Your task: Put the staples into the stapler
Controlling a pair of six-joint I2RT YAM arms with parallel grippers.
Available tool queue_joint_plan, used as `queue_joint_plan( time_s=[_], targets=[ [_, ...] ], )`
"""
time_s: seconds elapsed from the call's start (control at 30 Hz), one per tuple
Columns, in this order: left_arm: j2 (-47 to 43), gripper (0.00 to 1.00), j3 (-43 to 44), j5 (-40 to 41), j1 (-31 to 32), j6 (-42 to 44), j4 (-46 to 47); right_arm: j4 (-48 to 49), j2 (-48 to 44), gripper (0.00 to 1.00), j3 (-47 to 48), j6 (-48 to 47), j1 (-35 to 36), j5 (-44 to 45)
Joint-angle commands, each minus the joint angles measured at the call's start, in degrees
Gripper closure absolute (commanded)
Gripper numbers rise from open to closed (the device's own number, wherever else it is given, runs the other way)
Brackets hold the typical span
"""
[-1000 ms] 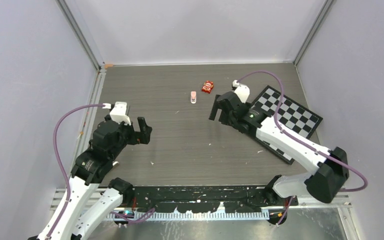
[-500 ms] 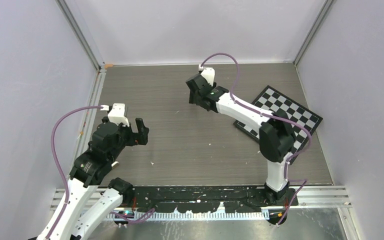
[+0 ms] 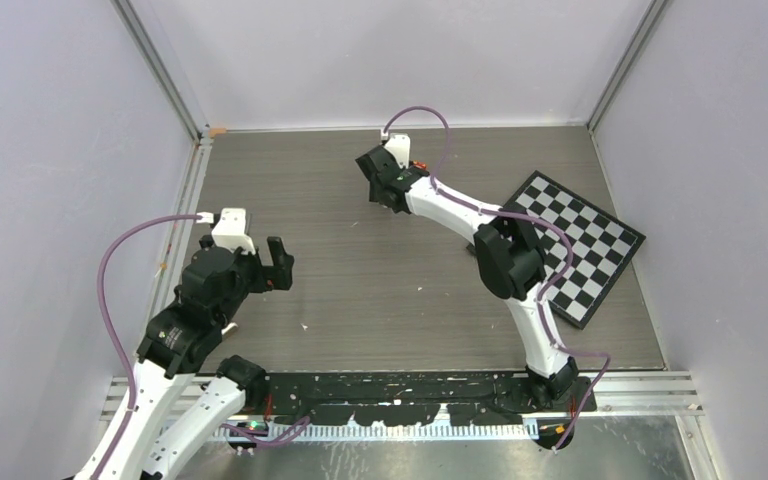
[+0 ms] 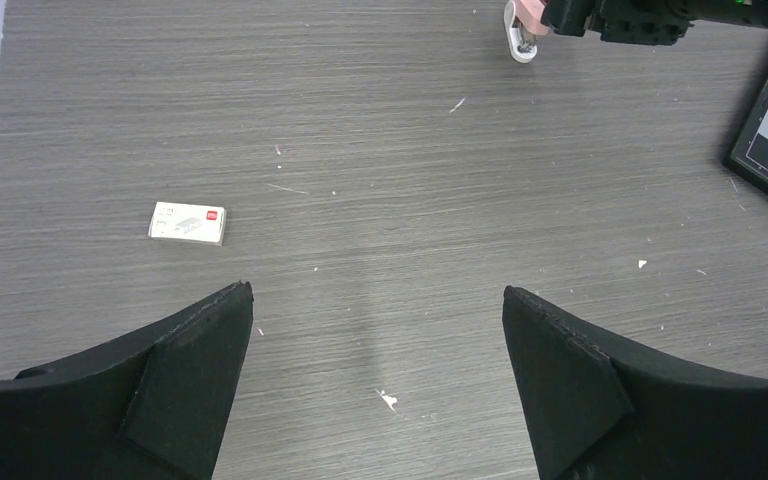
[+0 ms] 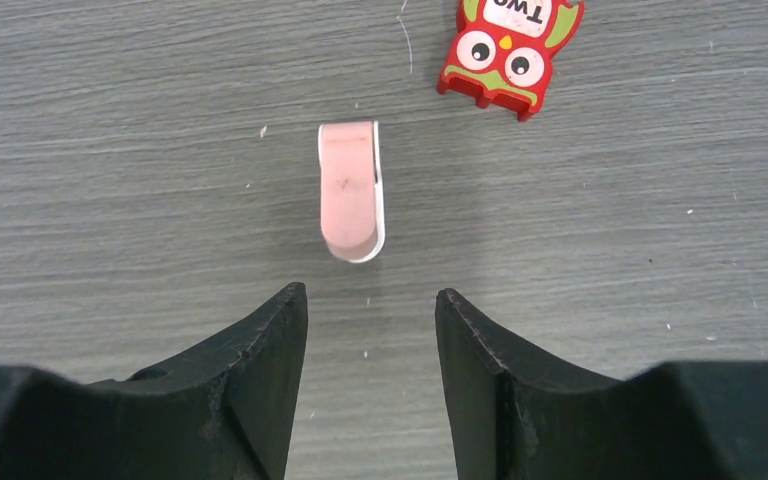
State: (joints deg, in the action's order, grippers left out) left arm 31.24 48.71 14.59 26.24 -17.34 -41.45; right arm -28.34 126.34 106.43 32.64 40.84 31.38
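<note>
Left pincer [image 4: 376, 292]: spread wide, empty. Right pincer [image 5: 370, 292]: partly spread, empty, tips just below the pink-and-white stapler [image 5: 350, 190] at frame centre. Stapler and staples: stapler on the far middle of the table, staples box on the left part.

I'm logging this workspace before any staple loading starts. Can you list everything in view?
table: one, grey wood-grain, under everything
checkerboard: one, black-and-white, right side of the table, lying at an angle
pink-and-white stapler: one, far middle of the table, just ahead of the right arm's tips
red owl packet: one, red with green and white, close beside the pink-and-white stapler but apart from it
white-and-red staples box: one, lying flat on the left part of the table
left arm: one, white and black, near left
left fingers: two, black, wide apart, empty
right arm: one, white and black, stretched to the far middle
right fingers: two, black, narrower gap, nothing between them
</note>
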Motion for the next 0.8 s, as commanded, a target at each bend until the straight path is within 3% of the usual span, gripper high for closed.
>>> queue_joint_plan(
  time_s=[0.0, 0.6, 0.77],
  targets=[
    [-0.6, 0.04, 1.1, 1.1, 0.2, 0.1, 0.5, 1.4, 2.2, 0.45, 4.8, 0.2, -1.2, -0.3],
    [-0.4, 0.05, 0.9, 1.7, 0.2, -0.4, 0.8, 2.0, 7.9, 0.57, 9.8, -3.9, -2.5, -4.5],
    [-0.6, 0.05, 0.7, 1.7, 0.2, -0.5, 0.9, 1.9, 8.3, 0.56, 10.3, -5.3, -2.8, -6.0]
  ],
)
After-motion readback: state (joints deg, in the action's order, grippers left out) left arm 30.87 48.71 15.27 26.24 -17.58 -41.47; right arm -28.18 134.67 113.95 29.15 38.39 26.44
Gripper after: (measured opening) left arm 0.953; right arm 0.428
